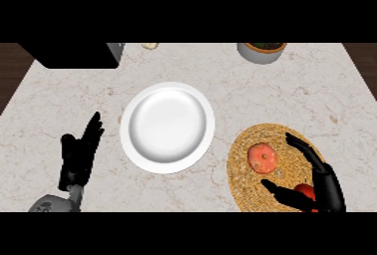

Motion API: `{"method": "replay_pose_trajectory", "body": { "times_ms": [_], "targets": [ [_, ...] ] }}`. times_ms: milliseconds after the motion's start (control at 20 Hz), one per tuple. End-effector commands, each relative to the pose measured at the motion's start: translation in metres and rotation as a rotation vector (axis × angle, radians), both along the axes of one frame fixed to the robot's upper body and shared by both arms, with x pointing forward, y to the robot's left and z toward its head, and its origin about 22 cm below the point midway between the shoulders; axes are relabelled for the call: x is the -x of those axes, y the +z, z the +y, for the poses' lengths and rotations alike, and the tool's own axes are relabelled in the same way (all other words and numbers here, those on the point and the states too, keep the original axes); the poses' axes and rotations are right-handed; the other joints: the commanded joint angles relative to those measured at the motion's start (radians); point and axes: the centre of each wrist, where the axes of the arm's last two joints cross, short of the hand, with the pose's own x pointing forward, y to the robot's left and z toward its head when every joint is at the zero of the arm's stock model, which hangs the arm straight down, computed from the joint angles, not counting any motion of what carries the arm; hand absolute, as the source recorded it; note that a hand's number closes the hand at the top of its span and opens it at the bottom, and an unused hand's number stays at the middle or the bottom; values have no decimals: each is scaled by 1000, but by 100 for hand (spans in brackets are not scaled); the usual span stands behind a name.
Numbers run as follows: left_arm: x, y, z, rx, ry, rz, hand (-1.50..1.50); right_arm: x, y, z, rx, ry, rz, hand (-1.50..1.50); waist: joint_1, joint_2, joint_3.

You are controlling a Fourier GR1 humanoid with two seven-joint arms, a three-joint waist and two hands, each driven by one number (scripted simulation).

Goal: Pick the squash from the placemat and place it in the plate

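Marble bench (pixel 309 94), white plate (pixel 168 127) mid, woven placemat (pixel 243 164) right. Left robot hand (pixel 80 152) resting, fingers straight. Right robot hand (pixel 313 174) spread apart beside the squash (pixel 263 158) on placemat, not clamped. Squash likely stiff, smooth, rounded, lightish; grasp across its widest sides.

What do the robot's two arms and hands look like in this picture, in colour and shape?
Both hands are black, with long slender fingers and a separate thumb. The left hand joins a grey forearm whose end looks rounded and metallic, with a darker ring at the wrist. The right hand is the same glossy black; its forearm lies below the view's edge. No cables show, but the grey part has dark markings.
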Motion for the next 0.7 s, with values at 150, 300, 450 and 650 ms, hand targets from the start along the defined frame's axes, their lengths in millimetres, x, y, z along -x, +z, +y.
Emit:
{"method": "replay_pose_trajectory", "body": {
  "times_ms": [150,300,450,650],
  "targets": [
    [-5,10,-10,-10,6,-10,0,-3,26,-24,408,-43,124,-150,3,-2,-4],
    [-7,13,8,-12,5,7,0,-9,46,-11,502,-29,210,-150,3,-1,-5],
    [5,7,2,-12,-16,3,0,-18,75,-7,585,7,327,-150,7,-4,-4],
    [1,7,-14,-14,-4,-1,0,-30,85,20,649,106,503,-150,13,-1,-3]
  ]
}}
